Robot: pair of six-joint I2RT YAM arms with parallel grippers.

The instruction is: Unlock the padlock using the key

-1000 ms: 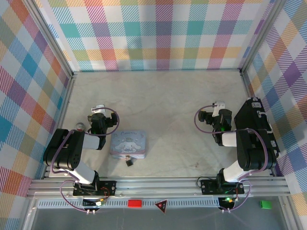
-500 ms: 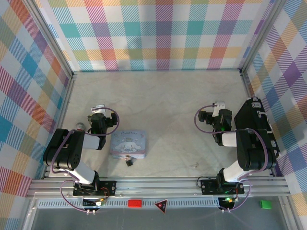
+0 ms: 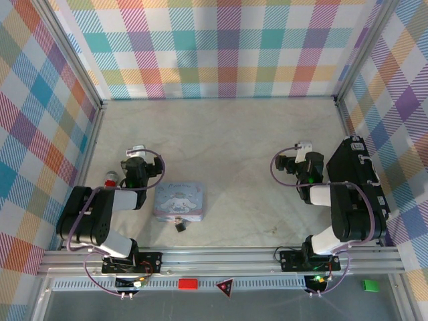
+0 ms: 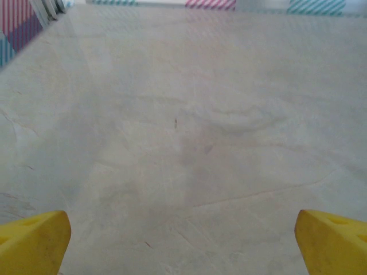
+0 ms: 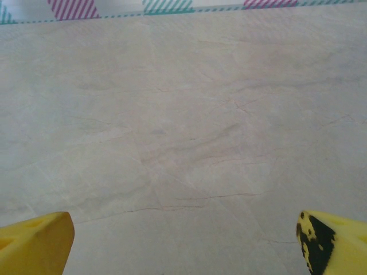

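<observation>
jaws on both arms spread, empty; left elbow [image 3: 81, 217] just swung toward 7 o'clock, baring a red-capped cylinder [image 3: 110, 179]; padlock [image 3: 180, 227] untouched on counter [image 3: 234, 147] at 6 o'clock of tin [image 3: 179, 199], so approach likely only starting.

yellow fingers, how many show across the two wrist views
4. The left fingers sit in the two bottom corners of the left wrist view, wide apart; the right fingers sit likewise in the right wrist view. None look hidden.

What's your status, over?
Left hand open, right hand open, both empty. Padlock at near edge of tin, untouched. Red-capped cylinder beside left arm.
</observation>
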